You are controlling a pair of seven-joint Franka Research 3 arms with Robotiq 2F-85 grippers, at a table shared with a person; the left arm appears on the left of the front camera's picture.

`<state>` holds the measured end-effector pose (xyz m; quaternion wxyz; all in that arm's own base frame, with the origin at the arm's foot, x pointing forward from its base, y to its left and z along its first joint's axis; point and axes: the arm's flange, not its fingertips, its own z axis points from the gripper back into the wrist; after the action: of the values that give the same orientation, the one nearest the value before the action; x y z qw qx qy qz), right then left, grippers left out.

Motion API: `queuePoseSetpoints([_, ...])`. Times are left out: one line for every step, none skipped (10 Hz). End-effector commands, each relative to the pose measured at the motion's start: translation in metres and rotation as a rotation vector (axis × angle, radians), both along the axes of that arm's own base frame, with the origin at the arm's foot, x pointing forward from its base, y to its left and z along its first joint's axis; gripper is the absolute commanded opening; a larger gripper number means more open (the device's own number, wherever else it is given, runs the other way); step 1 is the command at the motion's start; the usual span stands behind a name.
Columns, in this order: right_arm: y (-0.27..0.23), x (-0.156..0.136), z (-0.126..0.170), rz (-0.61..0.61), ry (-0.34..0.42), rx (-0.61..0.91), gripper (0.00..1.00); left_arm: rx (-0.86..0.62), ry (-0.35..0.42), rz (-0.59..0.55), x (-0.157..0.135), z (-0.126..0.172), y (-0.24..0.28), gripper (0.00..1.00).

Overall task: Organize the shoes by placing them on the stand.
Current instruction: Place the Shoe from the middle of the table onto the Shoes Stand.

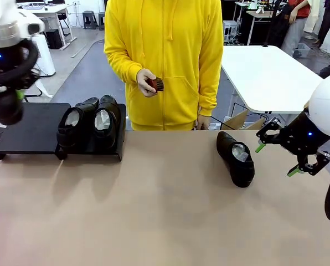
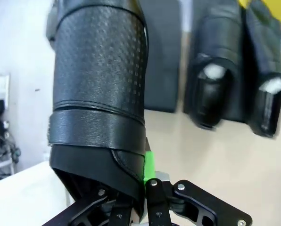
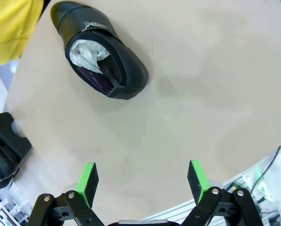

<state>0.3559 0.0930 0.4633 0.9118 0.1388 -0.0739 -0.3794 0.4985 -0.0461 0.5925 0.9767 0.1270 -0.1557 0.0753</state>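
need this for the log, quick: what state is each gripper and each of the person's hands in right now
Left gripper: shut on a black shoe.
Right gripper: open, empty.
Person's raised hand: holding a brown brush.
Person's lowered hand: cannot tell.

Glossy black leather on the shoes (image 1: 235,158), finely perforated on one shoe (image 2: 100,70), crumpled white paper (image 3: 86,54) stuffed inside. Matt black finish on the stand (image 1: 32,130), smooth matt tan surface on the bench (image 1: 165,210).

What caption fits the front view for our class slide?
Two shoes sit on the stand; a third shoe lies on the table near the open right gripper.
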Motion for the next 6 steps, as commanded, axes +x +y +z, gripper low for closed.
queuePoseSetpoints([-0.001, 0.001, 0.000, 0.019, -0.012, 0.003, 1.00, 0.060, -0.009, 0.106, 0.022, -0.024, 0.034, 0.00])
queuePoseSetpoints([-0.001, 0.001, 0.000, 0.019, -0.012, 0.003, 1.00, 0.079, 0.000, 0.114, 0.029, -0.044, 0.046, 0.00])
queuePoseSetpoints([-0.001, 0.001, 0.000, 0.019, -0.012, 0.003, 1.00, 0.090, 0.010, 0.092, 0.033, -0.066, 0.052, 0.00])
queuePoseSetpoints([-0.001, 0.001, 0.000, 0.019, -0.012, 0.003, 1.00, 0.089, 0.008, 0.081, 0.038, -0.079, 0.058, 0.00])
queuePoseSetpoints([-0.001, 0.001, 0.000, 0.019, -0.012, 0.003, 1.00, 0.085, -0.008, 0.072, 0.044, -0.089, 0.064, 0.00])
queuePoseSetpoints([-0.001, 0.001, 0.000, 0.019, -0.012, 0.003, 1.00, 0.091, -0.032, 0.054, 0.049, -0.097, 0.068, 0.00])
